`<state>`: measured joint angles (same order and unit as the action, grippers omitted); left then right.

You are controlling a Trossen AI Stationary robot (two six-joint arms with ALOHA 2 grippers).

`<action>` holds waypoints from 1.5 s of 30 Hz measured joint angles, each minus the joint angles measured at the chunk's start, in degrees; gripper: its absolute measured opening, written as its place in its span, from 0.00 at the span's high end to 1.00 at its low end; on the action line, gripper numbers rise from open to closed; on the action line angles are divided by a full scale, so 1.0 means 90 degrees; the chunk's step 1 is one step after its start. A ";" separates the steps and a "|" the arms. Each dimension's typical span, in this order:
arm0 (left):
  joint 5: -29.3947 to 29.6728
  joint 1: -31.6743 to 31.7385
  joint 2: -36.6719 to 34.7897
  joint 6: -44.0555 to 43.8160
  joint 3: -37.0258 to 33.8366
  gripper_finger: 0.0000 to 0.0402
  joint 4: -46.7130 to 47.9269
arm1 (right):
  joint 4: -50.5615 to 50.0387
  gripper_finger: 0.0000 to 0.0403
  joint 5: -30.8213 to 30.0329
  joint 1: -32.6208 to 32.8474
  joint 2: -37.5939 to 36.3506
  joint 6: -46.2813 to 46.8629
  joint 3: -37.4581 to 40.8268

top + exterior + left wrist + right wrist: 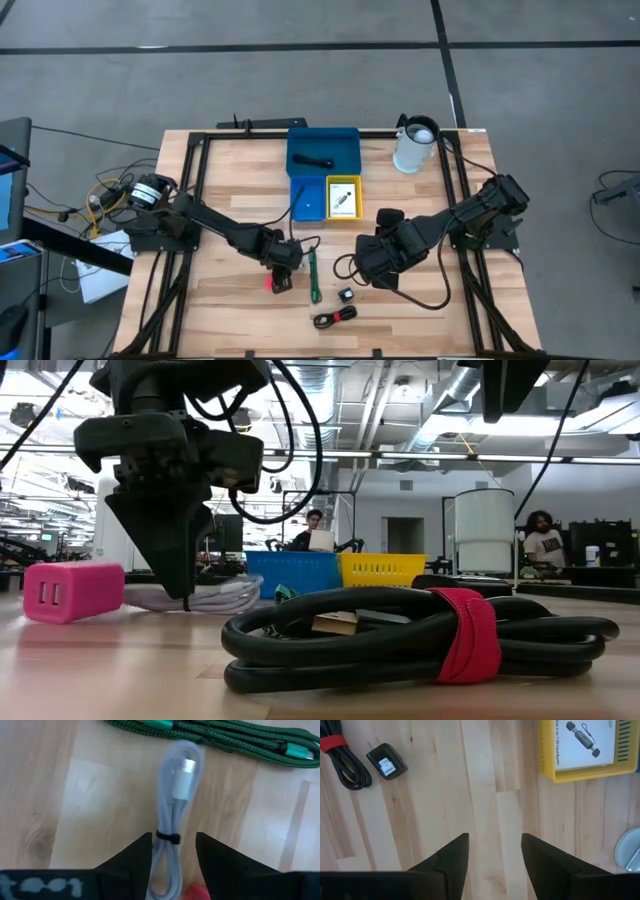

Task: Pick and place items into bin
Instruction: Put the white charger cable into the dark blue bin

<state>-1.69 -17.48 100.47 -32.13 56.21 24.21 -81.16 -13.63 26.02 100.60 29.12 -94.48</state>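
A grey cord [175, 815], bundled with a black tie, lies on the wooden table beside a pink-red block [72, 590]. My left gripper [173, 837] is low over it, open and pointing steeply down, one finger on either side of the bundle with a small gap each side. My right gripper [495, 837] hangs open above bare table. A green cable [225, 735], a tiny black piece [387, 761] and a black cable with a red strap [430, 640] lie nearby. The bin [323, 150] sits at the far middle, with a white card [582, 742] in its yellow square [580, 775].
A white pitcher [414, 145] stands at the far right of the table, next to the bin. A black frame [190, 180] runs along the table's sides. Bare wood lies between the two grippers and the small bins. People sit in the room beyond the table.
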 joint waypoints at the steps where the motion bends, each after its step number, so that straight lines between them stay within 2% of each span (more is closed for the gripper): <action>1: -0.0008 0.0021 0.0000 0.0041 0.0000 0.65 -0.0015 | 0.0005 0.56 0.0000 0.0000 0.0000 0.0000 0.0000; 15: 0.0215 0.0450 0.0000 0.0787 -0.0007 0.65 0.0472 | 0.0069 0.58 0.0000 0.0000 0.0000 -0.0002 -0.0002; 25: 0.0220 0.0439 0.0000 0.1705 -0.0007 0.65 0.0519 | 0.0175 0.58 -0.0018 0.0000 0.0000 -0.0004 -0.0002; 29: 0.0224 0.0437 0.0000 0.2028 -0.0027 0.73 0.0531 | 0.0276 0.58 -0.0022 0.0000 0.0000 -0.0005 -0.0002; 35: 0.0233 0.0436 -0.0010 0.2119 -0.0027 0.95 0.0516 | 0.0286 0.58 -0.0024 0.0000 0.0000 -0.0005 -0.0002; 42: 0.0516 0.0379 -0.0015 0.1884 -0.0023 0.95 0.0383 | 0.0212 0.58 -0.0024 0.0006 0.0000 0.0012 -0.0002; 45: 0.0680 0.0315 -0.0010 0.1854 0.0088 0.98 0.0392 | 0.0090 0.58 -0.0024 0.0028 0.0000 0.0050 -0.0002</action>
<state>4.43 -14.65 100.38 -15.45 57.00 27.74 -80.35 -13.85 26.27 100.60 29.57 -94.50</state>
